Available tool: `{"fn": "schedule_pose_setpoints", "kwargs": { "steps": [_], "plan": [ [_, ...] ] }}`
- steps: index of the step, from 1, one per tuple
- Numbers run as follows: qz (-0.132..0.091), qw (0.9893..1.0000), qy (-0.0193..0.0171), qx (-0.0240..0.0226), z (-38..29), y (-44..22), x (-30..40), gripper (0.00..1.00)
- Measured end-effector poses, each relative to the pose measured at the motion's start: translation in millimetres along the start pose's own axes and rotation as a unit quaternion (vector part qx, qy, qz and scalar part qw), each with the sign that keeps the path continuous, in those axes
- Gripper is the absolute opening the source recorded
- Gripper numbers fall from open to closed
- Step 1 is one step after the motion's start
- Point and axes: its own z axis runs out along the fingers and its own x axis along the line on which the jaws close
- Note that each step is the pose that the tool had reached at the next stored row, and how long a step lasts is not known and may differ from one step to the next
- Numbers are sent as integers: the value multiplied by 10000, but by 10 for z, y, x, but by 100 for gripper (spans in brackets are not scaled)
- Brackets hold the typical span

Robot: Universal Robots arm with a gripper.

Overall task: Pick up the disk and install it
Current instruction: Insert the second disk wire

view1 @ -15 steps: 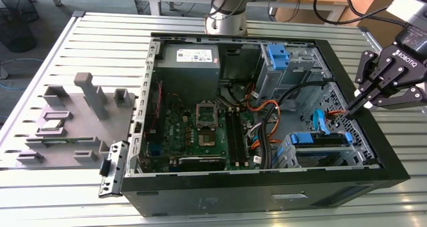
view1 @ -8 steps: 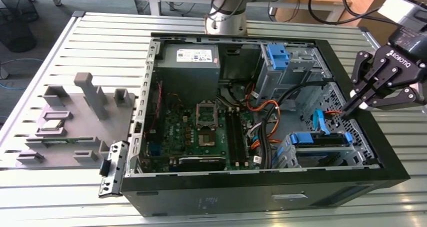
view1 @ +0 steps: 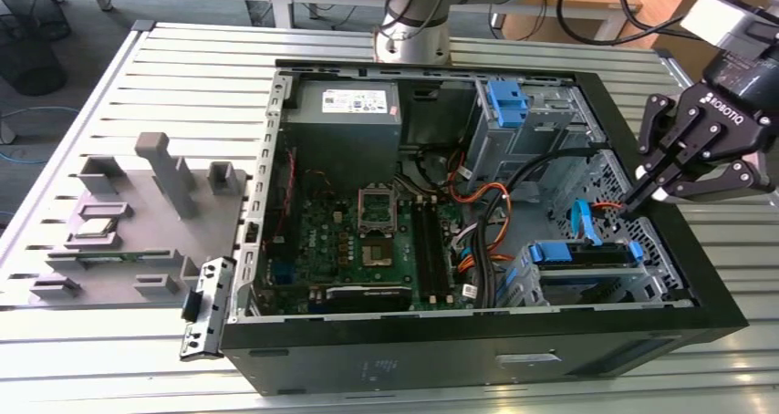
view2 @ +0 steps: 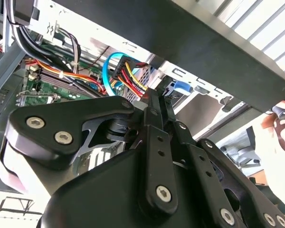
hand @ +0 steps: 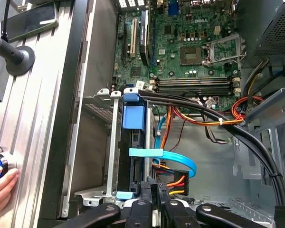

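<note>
Looking down in the exterior view on an open black sheet-metal computer case (view1: 487,341) lying on a ribbed, pale metal counter (view1: 182,86). Inside, a green circuit board (view1: 365,222) with long memory slots, and a grey power supply box (view1: 347,104) with a white sticker, print too small to read. On the exterior view's right, a black, jointed metal claw (view1: 625,204) reaching down into the case, white lettering on its body. Narrowed in the second wrist view (view2: 156,97), slim fingers (view2: 152,107) pressed side by side with nothing seen between them, tips close to a black plug with red, yellow and black wires (view2: 128,71); cannot tell whether touching. Seated in the perforated grey steel cage (hand: 97,102) at the case's corner, the disk (hand: 133,161), a dark slab seen edge-on in its blue plastic bracket (hand: 134,116), label hidden from these angles. Same disk in the exterior view (view1: 590,257), just below the claw tips. Beside it in the first wrist view, a light blue flat ribbon cable (hand: 180,159) curling under thick black cables (hand: 204,111). Cut off at the frame edge, part of a person's hand (hand: 0,185). On the exterior view's left, a moulded grey plastic fixture (view1: 134,222) with upright posts.
</note>
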Motion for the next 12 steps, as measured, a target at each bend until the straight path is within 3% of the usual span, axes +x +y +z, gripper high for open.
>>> {"fn": "schedule_pose_setpoints", "kwargs": {
  "steps": [3,12],
  "plan": [
    [-28,10000,7,75,2,6,4,17],
    [-64,9997,17,241,25,74,28,17]
  ]
}}
